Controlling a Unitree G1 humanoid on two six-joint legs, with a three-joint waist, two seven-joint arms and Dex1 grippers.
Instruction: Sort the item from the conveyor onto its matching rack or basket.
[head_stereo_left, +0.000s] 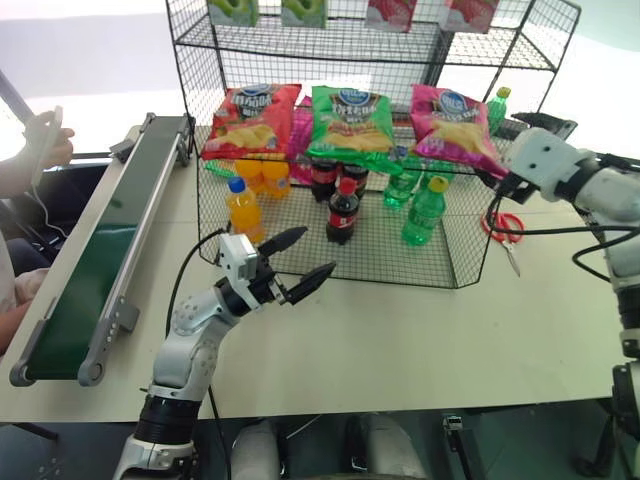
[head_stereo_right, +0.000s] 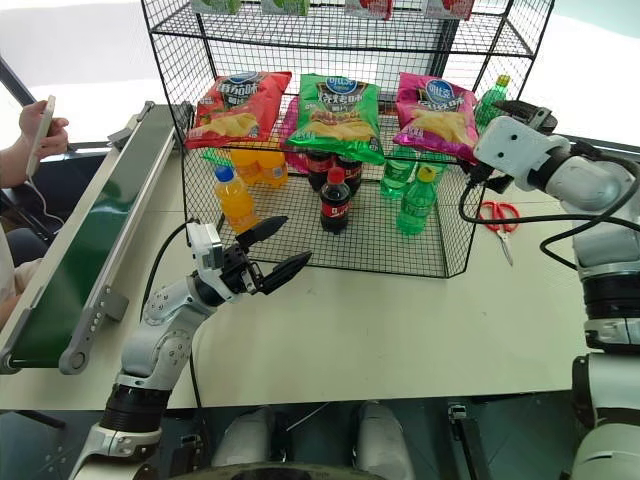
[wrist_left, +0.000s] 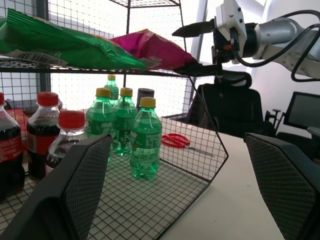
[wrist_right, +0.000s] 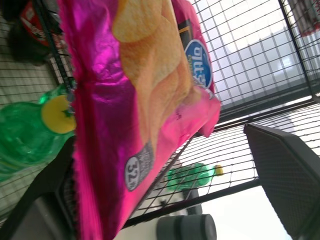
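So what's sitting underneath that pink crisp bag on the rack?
Under the pink crisp bag, on the black wire rack's bottom tier, stand green soda bottles with yellow caps. The bag covers the tops of the ones farther back, so their number is unclear.

pink crisp bag (wrist_right: 125, 100): "32" in grey badge; blue logo lettering partly legible, unclear

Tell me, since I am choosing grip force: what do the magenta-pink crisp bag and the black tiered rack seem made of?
The magenta-pink crisp bag looks like thin glossy foil-plastic film: it creases and shines. The black tiered rack looks like painted or coated metal wire mesh, matt, with thin bars in a grid; the coating cannot be told.
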